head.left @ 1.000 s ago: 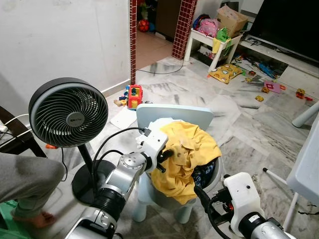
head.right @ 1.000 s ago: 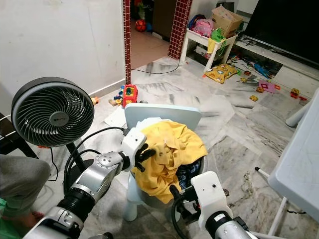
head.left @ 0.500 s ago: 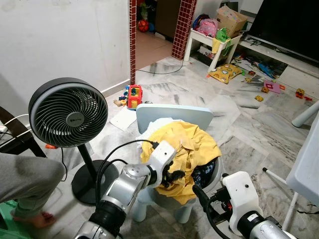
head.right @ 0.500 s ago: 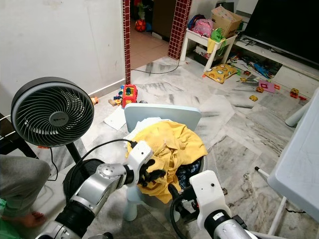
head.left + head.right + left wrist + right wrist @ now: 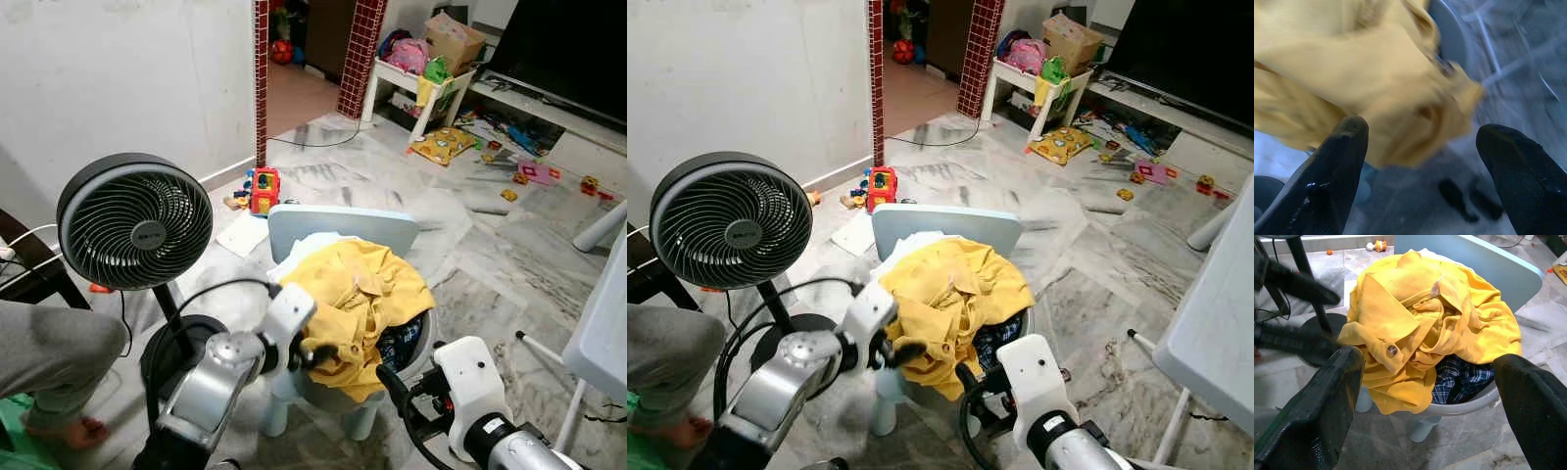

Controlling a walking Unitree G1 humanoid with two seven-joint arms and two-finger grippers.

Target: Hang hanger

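On chair [image 5: 338, 223], yellow shirt [image 5: 362, 294], left gripper [image 5: 318, 354] beside

Yellow shirt [image 5: 1425, 328] — blue plaid cloth [image 5: 1459, 382]

Yellow shirt [image 5: 1420, 328] – soft cloth, chair [image 5: 343, 227] – smooth plastic

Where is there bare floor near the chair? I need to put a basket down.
Bare marble floor lies right of the pale blue chair. Left is crowded by the black fan and its cable; toys lie behind.
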